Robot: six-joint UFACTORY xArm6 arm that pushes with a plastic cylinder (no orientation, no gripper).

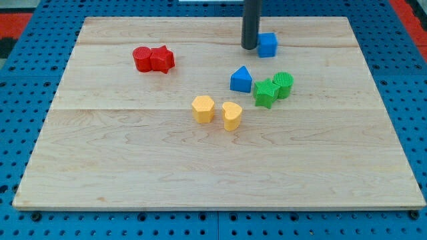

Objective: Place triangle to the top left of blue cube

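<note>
The blue cube sits near the view's top, right of centre. The blue triangle lies below it and slightly left, about mid-board. My tip rests on the board right against the cube's left side, above the triangle and apart from it.
A red cylinder and a red star touch each other at the upper left. A green star and a green cylinder sit just right of the triangle. A yellow hexagon and a yellow heart lie near the centre. The wooden board rests on a blue pegboard.
</note>
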